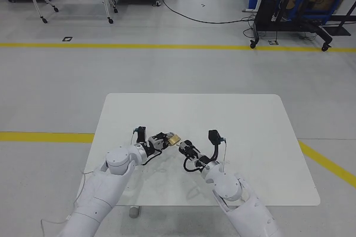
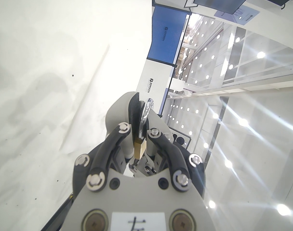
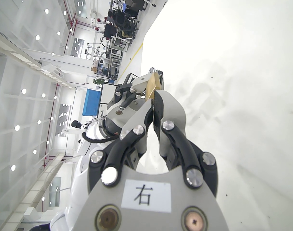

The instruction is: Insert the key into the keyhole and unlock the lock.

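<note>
A small brass padlock (image 1: 174, 140) is held above the white table (image 1: 255, 118), near its middle. My left gripper (image 1: 165, 141) is shut on it. In the left wrist view the silver shackle sits between the fingertips and the brass body shows below it. My right gripper (image 1: 183, 148) faces it from the other side, its tips close to the lock's brass end (image 3: 152, 85). The right gripper (image 3: 154, 98) has its black pads (image 3: 158, 111) pressed together, and the key is hidden between them.
The table's far edge (image 1: 193, 95) and right edge (image 1: 299, 154) lie well away from both arms. Yellow floor lines (image 1: 166, 46) run beyond the table. Carts and frames (image 1: 291, 23) stand far off in the room.
</note>
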